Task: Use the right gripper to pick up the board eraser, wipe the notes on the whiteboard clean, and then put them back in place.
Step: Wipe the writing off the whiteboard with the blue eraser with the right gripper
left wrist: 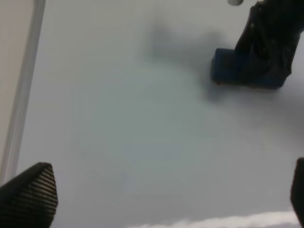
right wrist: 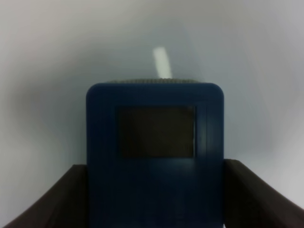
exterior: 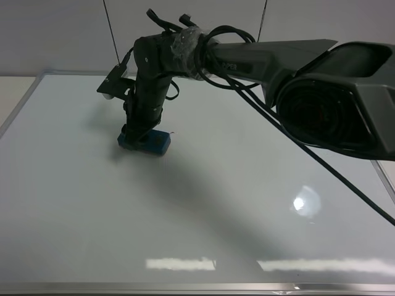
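The blue board eraser [exterior: 158, 142] lies flat on the whiteboard [exterior: 222, 203] in its far left part. My right gripper [exterior: 137, 132] reaches across from the right and points down onto the eraser's left end. In the right wrist view its dark fingers [right wrist: 52, 202] press both sides of the board eraser [right wrist: 154, 97], so the right gripper [right wrist: 154, 204] is shut on it. A tiny red speck of the notes [exterior: 172, 131] shows at the eraser's far right corner; the rest is hidden or gone. My left gripper [left wrist: 164, 199] hovers open over bare board, well short of the board eraser [left wrist: 225, 69].
The board's silver frame [exterior: 18, 108] runs along the left edge and also along the near edge. Black cables [exterior: 321, 163] trail from the right arm over the board's right half. Ceiling light glares off the near side of the board.
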`<move>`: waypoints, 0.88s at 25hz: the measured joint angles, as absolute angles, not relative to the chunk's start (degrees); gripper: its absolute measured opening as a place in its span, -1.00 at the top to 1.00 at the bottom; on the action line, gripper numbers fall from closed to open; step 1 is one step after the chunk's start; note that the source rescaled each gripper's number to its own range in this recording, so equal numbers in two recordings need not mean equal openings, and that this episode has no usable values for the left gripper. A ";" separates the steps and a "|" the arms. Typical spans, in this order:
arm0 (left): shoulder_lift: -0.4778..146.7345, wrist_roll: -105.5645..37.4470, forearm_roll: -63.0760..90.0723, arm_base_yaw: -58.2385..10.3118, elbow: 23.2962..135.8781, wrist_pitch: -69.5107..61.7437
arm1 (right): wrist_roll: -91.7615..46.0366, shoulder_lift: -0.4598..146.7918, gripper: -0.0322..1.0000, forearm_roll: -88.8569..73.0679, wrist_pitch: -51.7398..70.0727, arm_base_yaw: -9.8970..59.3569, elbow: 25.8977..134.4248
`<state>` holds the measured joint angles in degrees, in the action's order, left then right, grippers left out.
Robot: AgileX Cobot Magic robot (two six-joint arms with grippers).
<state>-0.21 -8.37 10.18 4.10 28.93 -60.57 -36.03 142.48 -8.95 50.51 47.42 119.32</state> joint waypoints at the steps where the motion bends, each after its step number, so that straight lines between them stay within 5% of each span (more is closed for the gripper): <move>1: -0.21 -8.37 10.18 4.10 28.93 -60.57 | -36.07 142.49 0.88 -8.95 50.51 47.90 119.32; 22: -0.21 -8.37 10.18 4.10 28.93 -60.57 | -36.42 142.81 0.88 -12.65 51.34 48.92 119.38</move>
<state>-0.21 -8.37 10.18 4.10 28.93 -60.57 -36.42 142.81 -12.65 51.34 48.92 119.38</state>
